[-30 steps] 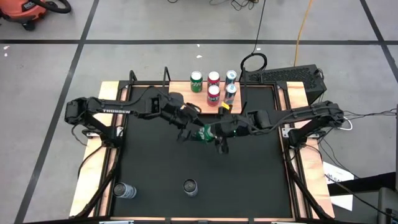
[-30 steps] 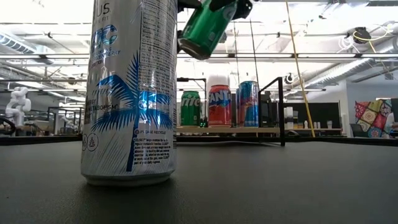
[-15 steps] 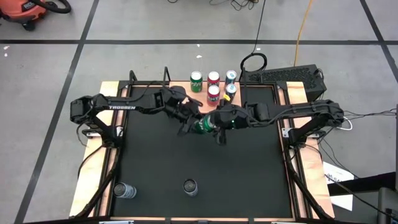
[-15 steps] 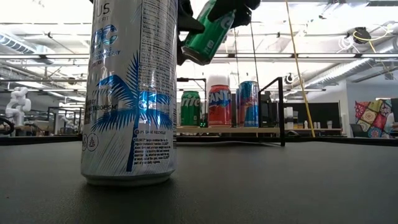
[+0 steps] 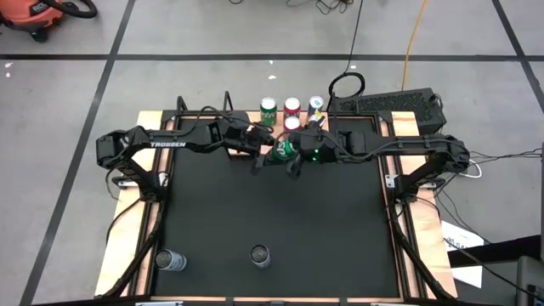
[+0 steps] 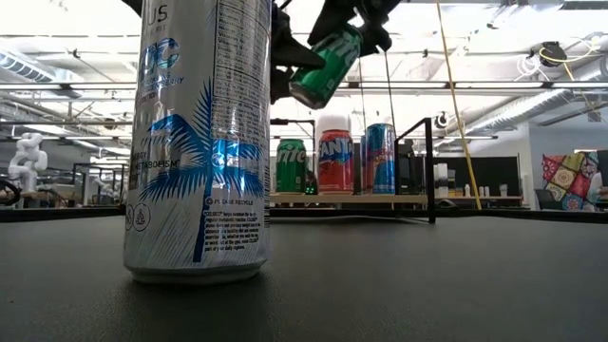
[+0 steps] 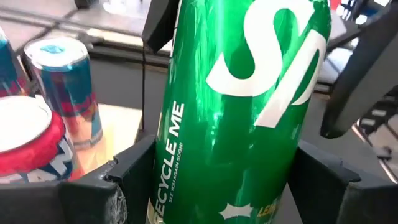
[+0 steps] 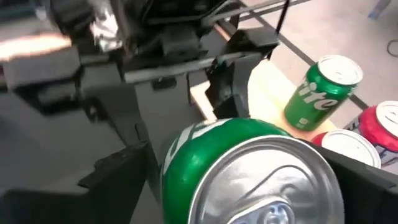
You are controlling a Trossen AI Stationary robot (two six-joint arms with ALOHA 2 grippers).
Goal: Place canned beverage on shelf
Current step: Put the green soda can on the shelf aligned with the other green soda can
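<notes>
1. the left gripper (image 5: pixel 259 155) hangs in the air just in front of the shelf; its fingers (image 7: pixel 130 180) sit narrow and snug on both sides of the green can (image 7: pixel 242 106), low on its body, so i read it as holding the can
2. the right gripper (image 5: pixel 293 157) meets it from the other side and straddles the same can at its top end; whether it grips or has let go i cannot tell
3. the green can (image 6: pixel 326 66) is tilted, well above the black tabletop, between the two arms; the step in hand looks like a pass from one arm to the other
4. to do it well: one grip should be firm before the other frees; pull the freed arm straight back so it does not nudge the can; then bring the can upright before lowering it
5. the shelf (image 6: pixel 399 199) already bears a green can (image 5: pixel 269 106), a red can (image 5: pixel 291 105) and a blue can (image 5: pixel 316 103); the bare wood on the left arm's side looks the safest place
6. a tall silver can (image 6: pixel 204 142) stands well apart at the near edge
</notes>
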